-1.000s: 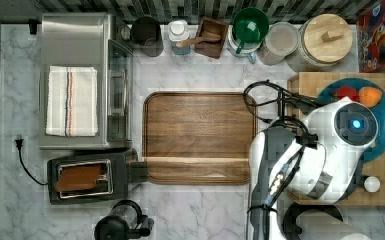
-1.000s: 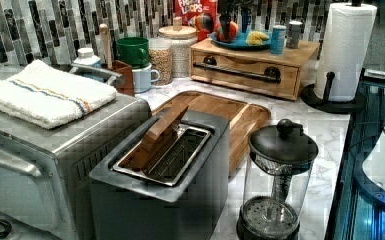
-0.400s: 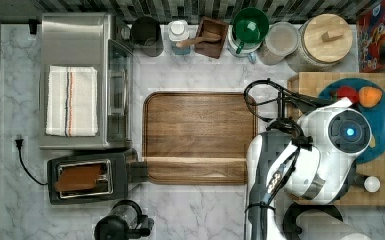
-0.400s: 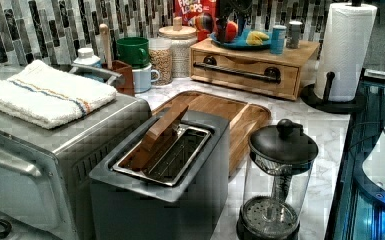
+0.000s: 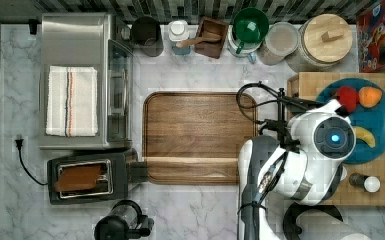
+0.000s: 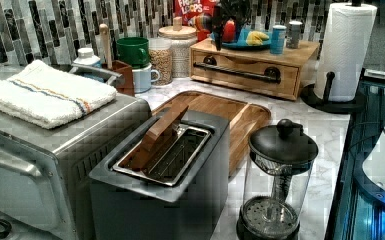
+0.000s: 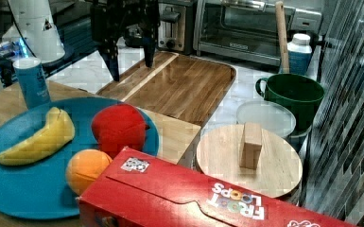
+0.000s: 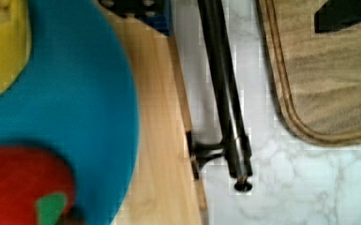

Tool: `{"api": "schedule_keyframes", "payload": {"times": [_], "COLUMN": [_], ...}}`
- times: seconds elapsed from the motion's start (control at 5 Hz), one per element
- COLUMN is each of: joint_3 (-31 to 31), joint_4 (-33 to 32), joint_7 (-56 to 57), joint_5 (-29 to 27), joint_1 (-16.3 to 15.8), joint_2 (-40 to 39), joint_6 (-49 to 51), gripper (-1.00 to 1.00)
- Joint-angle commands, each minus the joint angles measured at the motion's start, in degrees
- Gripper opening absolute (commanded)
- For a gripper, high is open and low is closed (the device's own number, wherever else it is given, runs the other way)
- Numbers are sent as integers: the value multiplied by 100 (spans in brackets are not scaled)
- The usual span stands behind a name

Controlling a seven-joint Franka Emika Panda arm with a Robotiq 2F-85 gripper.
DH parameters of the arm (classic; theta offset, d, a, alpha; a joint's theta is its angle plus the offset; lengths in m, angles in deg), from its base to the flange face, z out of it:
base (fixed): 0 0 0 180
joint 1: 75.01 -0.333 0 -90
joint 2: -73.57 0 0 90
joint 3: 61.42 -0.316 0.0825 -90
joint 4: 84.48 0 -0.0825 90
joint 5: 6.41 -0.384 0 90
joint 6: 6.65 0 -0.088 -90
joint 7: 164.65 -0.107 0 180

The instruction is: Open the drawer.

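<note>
Pincer spread, fingers pointing down, hanging above the front edge of the drawer at the tabletop's far corner beside the tray; positioned, apparently, to straddle the black bar handle. Drawer shut, flush under the slab carrying the blue plate. Handle standing proud on its mounts, leaving room for a finger behind.

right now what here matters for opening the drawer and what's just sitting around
For the job:
- drawer
- its black bar handle, also seen close in the wrist view
- claw, open, above the counter

Just sitting around:
- wooden tray
- blue plate of fruit
- toaster
- coffee press
- paper towel roll
- cereal box
</note>
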Motion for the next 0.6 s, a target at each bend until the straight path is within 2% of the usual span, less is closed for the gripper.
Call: {"api": "schedule_keyframes", "payload": {"times": [0.2,0.4,0.6], "joint_3": [-163,-20,9], "joint_4": [-722,-1014,-816], "joint_7": [86,-316,-80], "joint_5": [-240,485,463], "joint_1": [-43,-60,7], "joint_2": [-373,-312,-360], "joint_6": [-1006,-1697,-1409], "gripper": [100,100,100]}}
